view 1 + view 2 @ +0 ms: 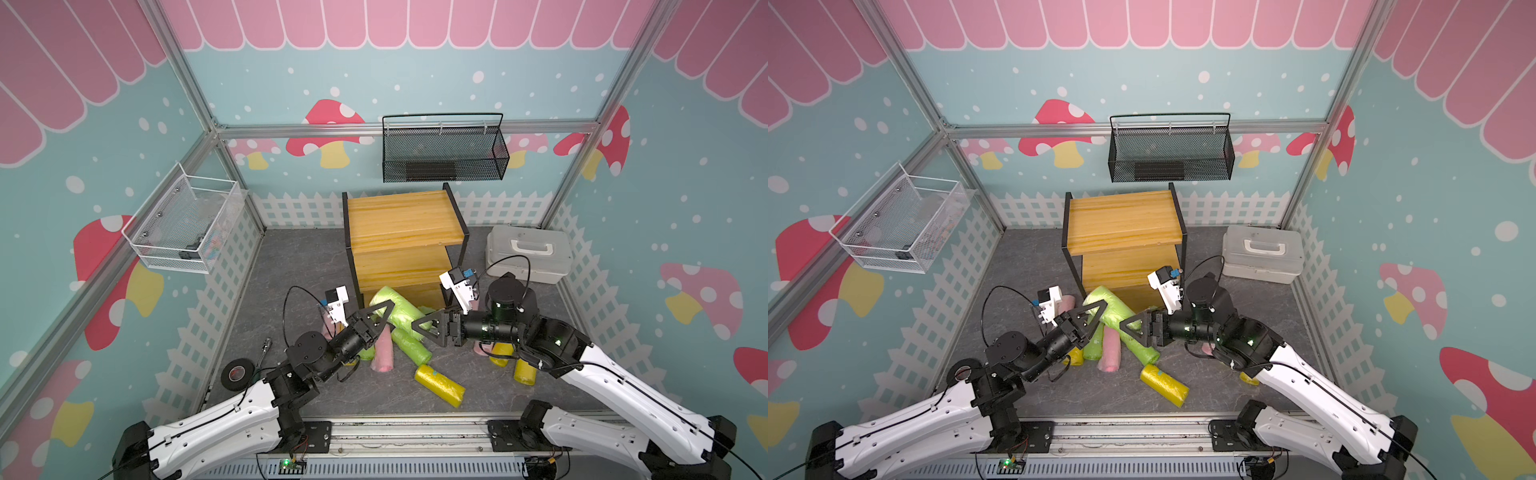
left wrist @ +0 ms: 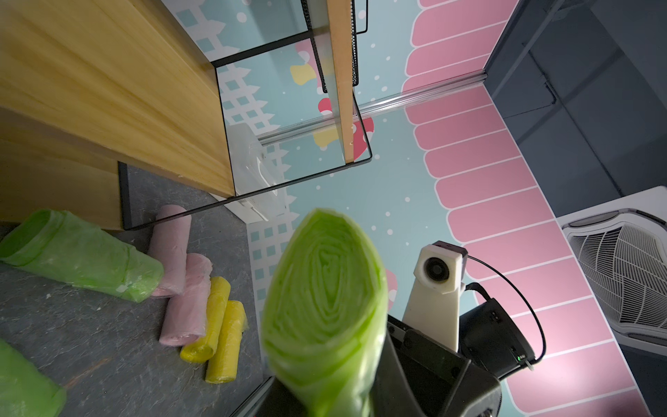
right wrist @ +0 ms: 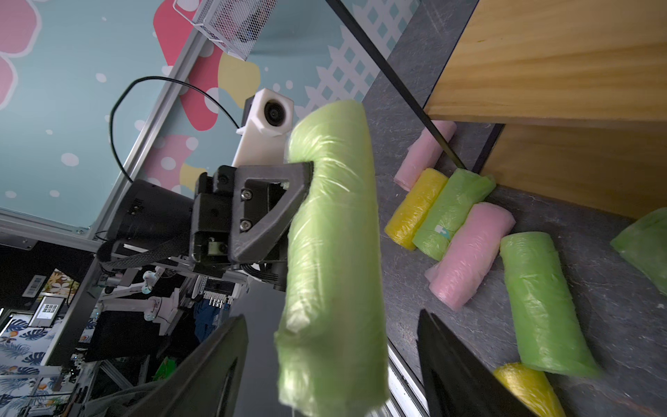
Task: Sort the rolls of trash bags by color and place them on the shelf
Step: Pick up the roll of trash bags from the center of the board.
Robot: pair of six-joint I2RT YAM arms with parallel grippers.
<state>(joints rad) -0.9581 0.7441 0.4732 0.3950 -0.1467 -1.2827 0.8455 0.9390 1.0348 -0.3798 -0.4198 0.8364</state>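
My left gripper (image 1: pixel 388 308) is shut on a lime green roll (image 3: pixel 332 252) and holds it off the floor in front of the shelf (image 1: pixel 403 224); the roll's spiral end (image 2: pixel 325 289) fills the left wrist view. The open right gripper (image 3: pixel 332 317) faces it, one jaw on each side of the roll's near end, with a gap on both sides. Other rolls lie on the grey floor by the shelf's foot: green (image 3: pixel 541 303), pink (image 3: pixel 469 256), yellow (image 3: pixel 415 209). One yellow roll (image 1: pixel 440 384) lies apart toward the front. The shelf's boards show no rolls on them.
A black mesh basket (image 1: pixel 444 153) hangs on the back wall and a white wire basket (image 1: pixel 183 224) on the left wall. A white plastic case (image 1: pixel 528 253) sits right of the shelf. A black tape roll (image 1: pixel 237 372) lies near the left arm.
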